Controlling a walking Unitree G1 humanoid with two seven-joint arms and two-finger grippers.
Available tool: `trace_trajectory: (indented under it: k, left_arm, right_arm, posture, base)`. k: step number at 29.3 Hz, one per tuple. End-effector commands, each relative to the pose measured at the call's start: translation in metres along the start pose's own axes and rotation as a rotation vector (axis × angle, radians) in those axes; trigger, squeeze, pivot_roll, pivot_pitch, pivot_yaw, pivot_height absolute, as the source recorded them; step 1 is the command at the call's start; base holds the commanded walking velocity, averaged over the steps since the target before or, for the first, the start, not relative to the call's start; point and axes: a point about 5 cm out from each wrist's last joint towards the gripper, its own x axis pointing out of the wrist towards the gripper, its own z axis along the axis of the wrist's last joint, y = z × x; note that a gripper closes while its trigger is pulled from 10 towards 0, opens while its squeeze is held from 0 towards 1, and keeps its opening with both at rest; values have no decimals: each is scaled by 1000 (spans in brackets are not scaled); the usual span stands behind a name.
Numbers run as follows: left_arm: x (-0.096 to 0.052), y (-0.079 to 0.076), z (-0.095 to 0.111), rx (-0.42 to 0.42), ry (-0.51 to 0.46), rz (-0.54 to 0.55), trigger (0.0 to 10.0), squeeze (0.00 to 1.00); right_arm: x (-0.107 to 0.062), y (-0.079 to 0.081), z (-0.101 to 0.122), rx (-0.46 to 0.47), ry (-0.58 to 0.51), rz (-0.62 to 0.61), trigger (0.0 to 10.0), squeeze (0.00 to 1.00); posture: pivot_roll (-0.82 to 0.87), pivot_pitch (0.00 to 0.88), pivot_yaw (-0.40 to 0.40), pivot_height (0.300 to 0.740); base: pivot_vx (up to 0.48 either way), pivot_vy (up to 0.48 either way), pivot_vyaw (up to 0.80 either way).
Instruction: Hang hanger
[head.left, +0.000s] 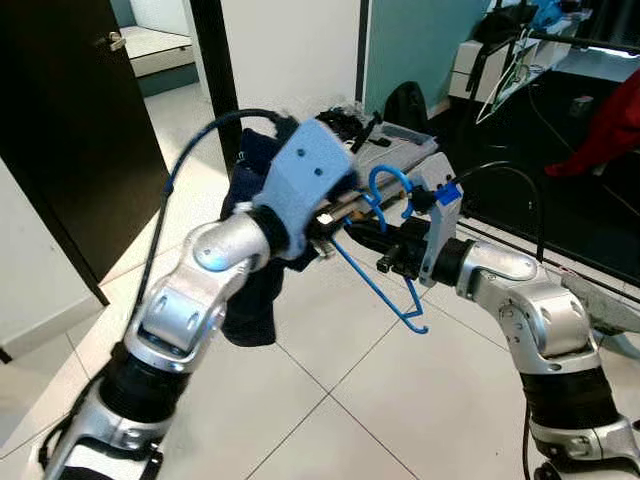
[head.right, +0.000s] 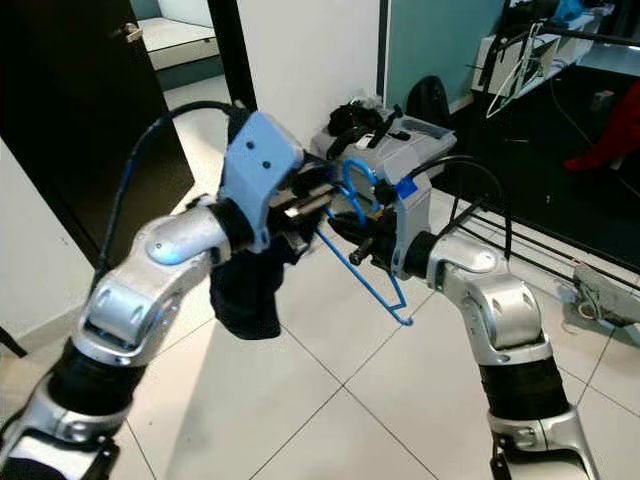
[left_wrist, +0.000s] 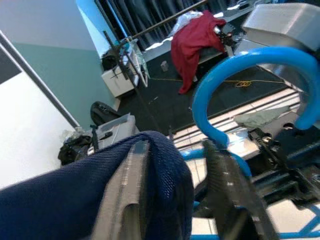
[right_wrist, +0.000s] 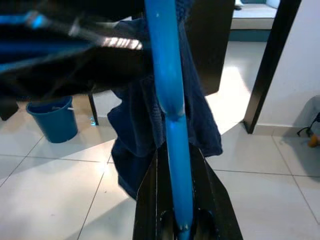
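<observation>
A blue plastic hanger (head.left: 381, 288) is held in the air between my two arms, its hook (head.left: 388, 180) pointing up. A navy garment (head.left: 250, 300) hangs down from my left gripper. My left gripper (head.left: 338, 214) reaches in from the left just below the hook; in its wrist view the navy garment (left_wrist: 85, 190) is draped over one finger, with the other finger (left_wrist: 232, 200) close beside it and the hook (left_wrist: 235, 75) just beyond. My right gripper (head.left: 388, 243) is shut on the hanger; its wrist view shows the blue bar (right_wrist: 172, 115) running between its black fingers (right_wrist: 150, 210).
A dark clothes rail with a red garment (head.left: 603, 130) and a white hanger (head.left: 512, 75) stands at the back right. A grey bin (head.left: 405, 152) with black things sits behind the hanger. A black door (head.left: 70, 130) is on the left, and a blue bucket (right_wrist: 52, 120) stands on the tiles.
</observation>
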Motion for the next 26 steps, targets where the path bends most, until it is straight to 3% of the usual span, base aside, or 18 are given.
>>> trace_trajectory:
  k: [1, 8, 10, 12, 14, 19, 20, 21, 23, 25, 26]
  left_arm:
    - [0, -8, 3, -9, -25, -52, 10000, 1000]
    - [-5, -4, 1, 4, -6, -54, 10000, 1000]
    - [-15, 9, 3, 19, 6, -12, 10000, 1000]
    - [-16, 12, 3, 24, 7, -1, 10000, 1000]
    - [-26, 28, 5, 32, 18, 72, 10000, 1000]
    - [-31, 35, 5, 37, 23, 104, 10000, 1000]
    - [-44, 50, 4, 58, 41, 175, 10000, 1000]
    - [-44, 50, 4, 58, 41, 175, 10000, 1000]
    - [-74, 77, -1, 154, 101, 327, 10000, 988]
    - [-74, 77, -1, 154, 101, 327, 10000, 988]
    - [-84, 82, -3, 200, 129, 352, 10000, 0]
  right_arm:
    - [4, 0, 9, -10, -49, 3, 10000, 0]
    - [5, -1, 10, -2, -62, -4, 10000, 0]
    - [5, -3, 13, -2, -72, -7, 10000, 0]
    - [5, -3, 14, -3, -75, -7, 10000, 0]
    - [4, -6, 18, -5, -87, -7, 10000, 0]
    - [3, -7, 20, -5, -94, -8, 10000, 0]
    - [-1, -10, 25, -1, -116, 5, 10000, 0]
    - [-1, -10, 25, -1, -116, 5, 10000, 0]
    - [-12, -15, 40, 25, -202, 57, 10000, 0]
    - [-12, -15, 40, 25, -202, 57, 10000, 0]
    - [-17, -17, 46, 28, -234, 74, 10000, 0]
  posture:
    - [-60, 0, 51, 740]
    - [-58, 0, 50, 740]
    - [-58, 0, 51, 740]
    - [-58, 0, 51, 740]
    - [-57, 0, 52, 740]
    - [-57, 0, 52, 740]
    - [-46, 0, 49, 740]
    - [-46, 0, 49, 740]
    - [-39, 0, 45, 740]
    - [-39, 0, 45, 740]
    - [-39, 0, 45, 740]
  base:
    - [0, 0, 0]
    - [0, 0, 0]
    - [0, 0, 0]
    - [0, 0, 0]
    - [0, 0, 0]
    - [0, 0, 0]
    - [0, 0, 0]
    - [0, 0, 0]
    - [0, 0, 0]
    - [0, 0, 0]
    - [0, 0, 0]
